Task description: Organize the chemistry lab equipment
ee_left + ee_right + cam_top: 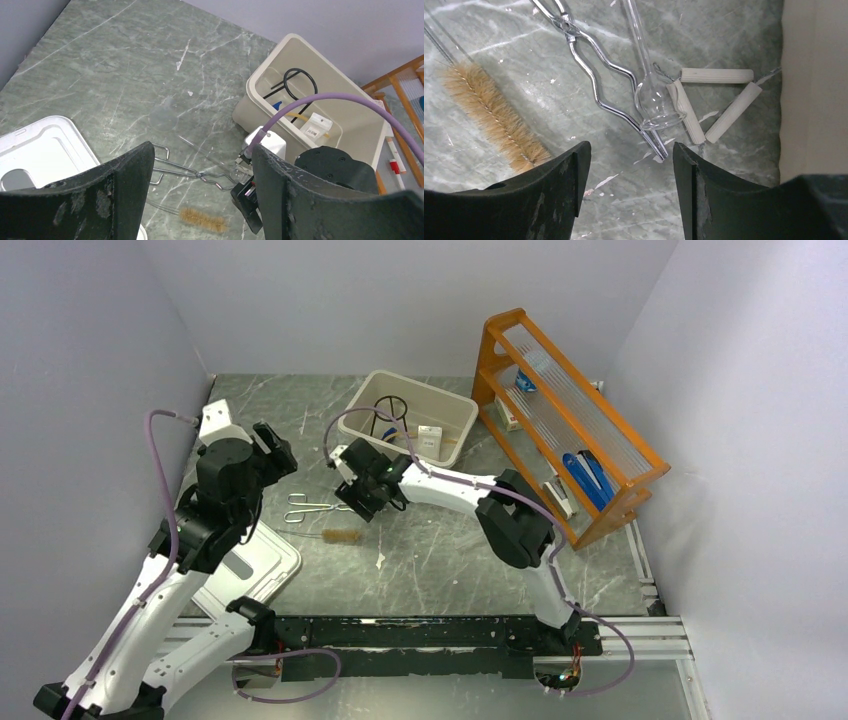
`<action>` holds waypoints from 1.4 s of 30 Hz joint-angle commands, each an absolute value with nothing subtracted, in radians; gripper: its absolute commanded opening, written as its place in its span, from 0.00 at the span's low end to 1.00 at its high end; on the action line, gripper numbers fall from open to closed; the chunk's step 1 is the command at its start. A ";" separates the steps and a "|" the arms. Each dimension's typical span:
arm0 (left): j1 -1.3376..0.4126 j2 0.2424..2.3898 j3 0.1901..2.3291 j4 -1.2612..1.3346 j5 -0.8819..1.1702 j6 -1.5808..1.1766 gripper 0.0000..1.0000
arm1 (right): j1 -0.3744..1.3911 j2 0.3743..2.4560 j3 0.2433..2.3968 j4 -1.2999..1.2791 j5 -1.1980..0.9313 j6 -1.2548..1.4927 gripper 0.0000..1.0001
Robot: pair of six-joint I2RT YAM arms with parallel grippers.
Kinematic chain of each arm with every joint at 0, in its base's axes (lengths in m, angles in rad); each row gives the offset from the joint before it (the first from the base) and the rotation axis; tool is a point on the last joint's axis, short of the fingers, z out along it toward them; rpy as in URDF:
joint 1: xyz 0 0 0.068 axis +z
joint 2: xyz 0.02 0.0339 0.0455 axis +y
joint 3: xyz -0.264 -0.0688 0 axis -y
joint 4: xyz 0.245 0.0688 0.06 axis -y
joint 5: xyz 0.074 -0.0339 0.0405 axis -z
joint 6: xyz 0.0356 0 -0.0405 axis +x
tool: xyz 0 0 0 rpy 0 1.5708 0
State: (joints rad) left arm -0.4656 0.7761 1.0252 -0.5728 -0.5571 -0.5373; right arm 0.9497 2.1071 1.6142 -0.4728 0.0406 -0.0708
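**Crowded pickup:** The right gripper (629, 162) hangs low over a cluster of loose lab gear on the grey marbled table (440, 560). Its jaws are spread wide and hold nothing.

Below it lie the metal tongs (596, 75), their tips touching the flared mouth of a clear glass tube (651, 97). That mouth rests against the white triangle (716, 102), which sits just beside the wall of the beige tub (814, 90). The brown-bristled brush (494, 117) lies apart, on the near side of the tongs. The left gripper (200, 160) hovers to the left, its jaws even wider and empty.

**The hazard:** The 3 pieces touch one another, so closing on the tongs may also catch or knock the glass. The glass could then roll, or crack under the pads. The thin tongs lie flat on the stone and could slip out of a shallow pinch. Dragging them might also pull the triangle along.

**Containers:**
- **Tub (far centre):** it holds the black wire tripod ring (299, 82), the tan rubber tube (295, 116), the white packet (316, 125) and 1 small blue piece too small to name.
- **White lid (255, 575):** it lies flat at the near left, off the tub.
- **Orange wooden rack (600, 440) (far right):** it carries long blue objects (590, 475) and some small items on its shelves.
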 commanded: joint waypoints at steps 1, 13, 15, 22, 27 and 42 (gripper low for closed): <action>-0.468 0.778 1.023 -0.566 -0.550 -0.518 0.75 | 0.940 2.152 1.650 -0.496 0.017 -0.124 0.65; -0.468 0.793 1.016 -0.565 -0.548 -0.520 0.76 | 0.919 2.186 1.678 -0.578 -0.098 -0.159 0.56; -0.468 0.794 1.018 -0.566 -0.548 -0.519 0.76 | 0.918 2.177 1.673 -0.594 -0.120 -0.169 0.53; -0.468 0.791 1.005 -0.561 -0.548 -0.524 0.76 | 0.918 2.159 1.640 -0.608 -0.155 -0.203 0.37; -0.468 0.793 1.003 -0.567 -0.548 -0.527 0.76 | 0.922 2.183 1.649 -0.610 -0.143 -0.221 0.30; -0.468 0.822 0.893 -0.641 -0.482 -0.737 0.84 | 0.948 2.156 1.571 -0.558 -0.124 -0.351 0.00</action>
